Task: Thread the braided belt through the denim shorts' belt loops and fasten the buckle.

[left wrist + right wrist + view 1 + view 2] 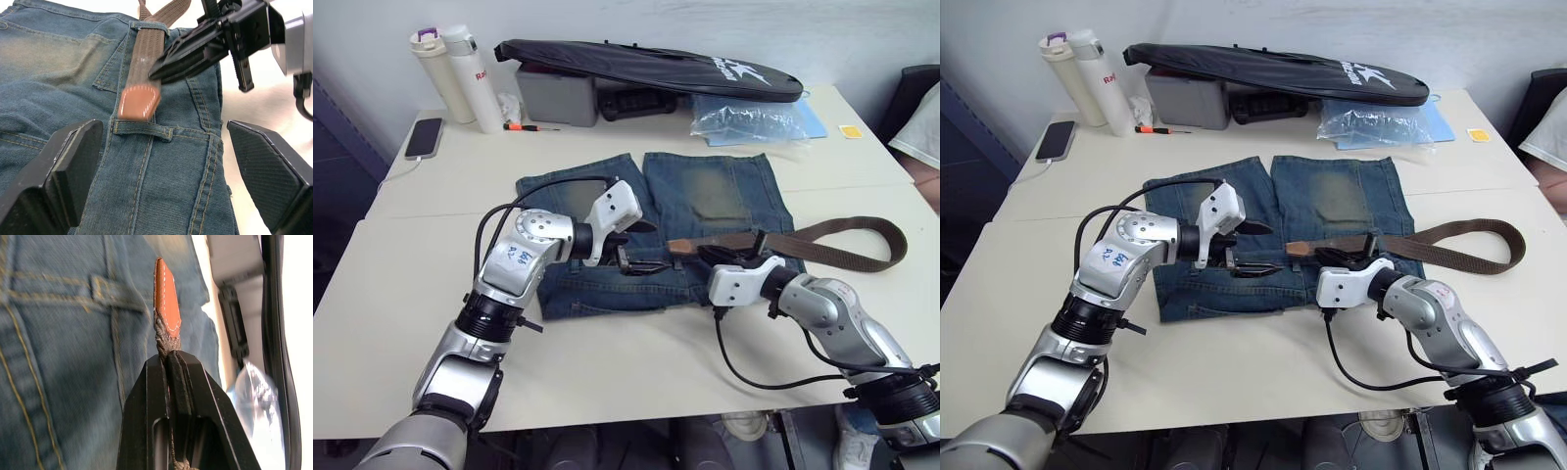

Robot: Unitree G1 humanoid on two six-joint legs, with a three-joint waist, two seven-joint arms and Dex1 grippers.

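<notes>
The threading step is going on. The right end effector (722, 257) is pinching the braided belt (146, 63) just behind its smooth tan leather tip, which is lying just before a belt loop (142, 129) of the denim shorts (705, 196) on the bench (607, 352). The left end effector (161, 171) is waiting released around this loop. Next, the tip probably needs sliding under the loop.

No fully legible text (partial lettering on black bag (646, 67))

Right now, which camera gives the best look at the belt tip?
The left wrist view: the belt tip lies flat on the shorts, just short of a belt loop. The right wrist view shows it edge-on beyond the right gripper. The head views show it small.
</notes>
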